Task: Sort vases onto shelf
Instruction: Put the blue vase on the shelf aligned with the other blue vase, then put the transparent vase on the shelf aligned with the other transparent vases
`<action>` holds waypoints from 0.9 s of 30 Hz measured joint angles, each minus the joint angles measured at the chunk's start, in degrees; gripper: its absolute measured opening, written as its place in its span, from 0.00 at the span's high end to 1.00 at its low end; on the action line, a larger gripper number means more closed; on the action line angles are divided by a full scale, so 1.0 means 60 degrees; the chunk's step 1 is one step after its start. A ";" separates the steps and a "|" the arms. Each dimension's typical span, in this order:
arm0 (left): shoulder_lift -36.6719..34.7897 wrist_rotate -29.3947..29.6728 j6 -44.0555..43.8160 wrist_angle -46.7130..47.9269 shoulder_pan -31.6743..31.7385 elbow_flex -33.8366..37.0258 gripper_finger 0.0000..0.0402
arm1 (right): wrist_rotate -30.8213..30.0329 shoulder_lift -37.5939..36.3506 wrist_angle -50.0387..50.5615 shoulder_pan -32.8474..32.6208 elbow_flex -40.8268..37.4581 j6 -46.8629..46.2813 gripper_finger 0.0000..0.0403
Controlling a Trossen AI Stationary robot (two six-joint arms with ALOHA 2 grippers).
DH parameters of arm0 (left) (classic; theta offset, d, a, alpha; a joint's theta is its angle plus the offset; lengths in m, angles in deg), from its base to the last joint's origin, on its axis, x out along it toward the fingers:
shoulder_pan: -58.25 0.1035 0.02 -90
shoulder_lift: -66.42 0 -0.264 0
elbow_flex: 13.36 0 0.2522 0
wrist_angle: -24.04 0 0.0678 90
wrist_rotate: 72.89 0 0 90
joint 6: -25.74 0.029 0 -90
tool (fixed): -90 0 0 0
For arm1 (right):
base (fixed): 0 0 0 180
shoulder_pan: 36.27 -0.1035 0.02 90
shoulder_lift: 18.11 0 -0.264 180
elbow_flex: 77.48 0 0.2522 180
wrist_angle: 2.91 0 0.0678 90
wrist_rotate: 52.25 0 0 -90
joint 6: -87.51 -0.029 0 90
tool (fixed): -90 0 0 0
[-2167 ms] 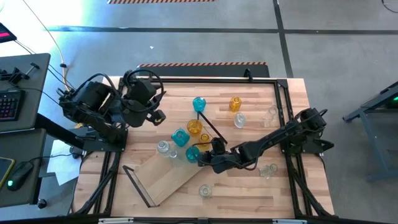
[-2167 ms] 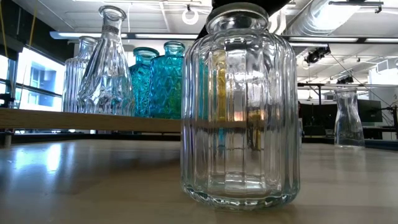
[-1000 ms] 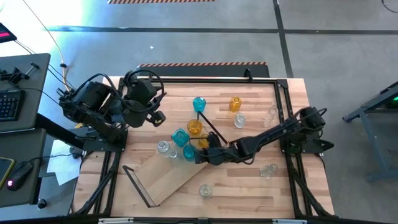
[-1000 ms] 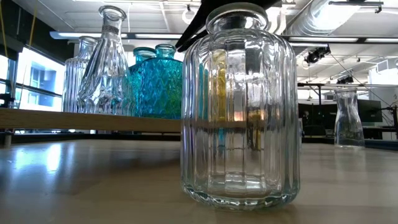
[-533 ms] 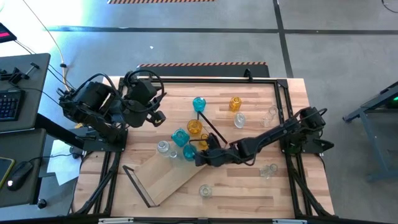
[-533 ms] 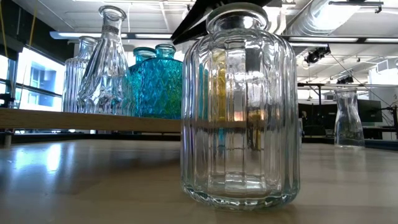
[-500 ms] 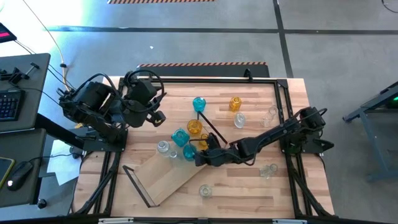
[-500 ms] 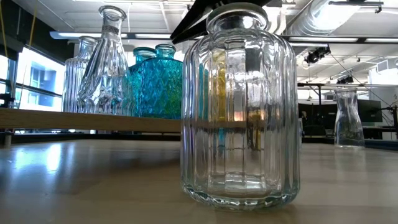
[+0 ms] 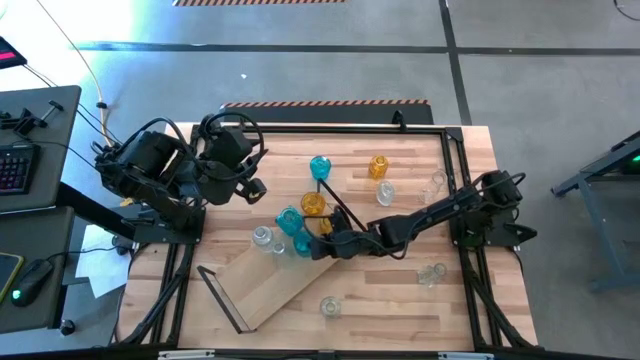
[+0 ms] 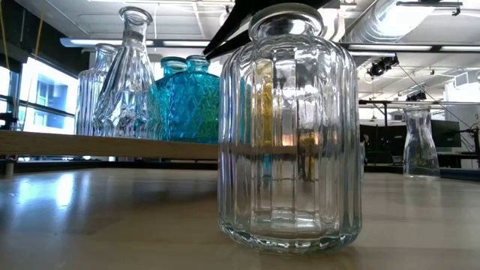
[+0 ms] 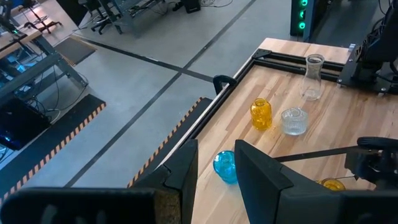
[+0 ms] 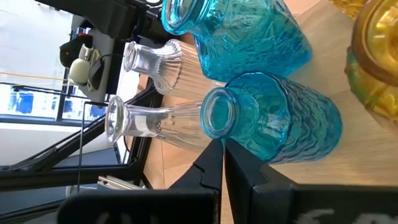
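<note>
- Over the counter (image 9: 455,300) in the high view, the right hand (image 9: 318,247) reaches from 3 o'clock to the middle, fingers pinched together and holding nothing, its tip against a teal vase (image 9: 304,243) at the upper end of the shelf (image 9: 270,285). The shelf lies slantwise, its long axis running from 7 o'clock to 1 o'clock. The left hand (image 9: 252,187) waits at 10 o'clock, well apart, so the right arm is much the nearer.
- In the low view, a clear ribbed jar (image 10: 289,127) fills the foreground; behind it, two teal vases (image 10: 187,101) and clear vases (image 10: 127,75) stand upright on the shelf board (image 10: 112,145).
- In the left wrist view, the left hand's fingers (image 11: 186,168) stand partly apart with nothing between them; an amber vase (image 11: 261,114) and a teal one (image 11: 225,166) sit on the counter beyond.
- In the right wrist view, the shut fingers (image 12: 214,165) sit just beside the nearer teal vase's (image 12: 273,121) neck, apparently touching the glass. A second teal vase (image 12: 242,31) stands just behind. I judge the hand must open before it can grip.
</note>
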 joint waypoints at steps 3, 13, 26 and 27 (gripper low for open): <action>0.0000 -0.0002 0.0004 0.0000 -0.0002 0.0000 0.76 | 0.0004 0.0000 -0.0042 0.0000 0.0000 0.0002 1.00; 0.0000 -0.0042 0.0015 0.0000 -0.0007 -0.0001 0.76 | 0.0173 0.0000 -0.0071 0.0143 0.0000 0.0116 1.00; -0.0609 0.0142 -0.0018 0.0003 -0.0858 0.0000 0.76 | 0.0258 -0.0925 0.1381 0.0207 0.2312 0.4244 1.00; -0.0673 0.0152 -0.0096 0.0000 -0.0928 0.0000 0.76 | 0.0253 -0.1044 0.1920 0.0254 0.2663 0.4763 1.00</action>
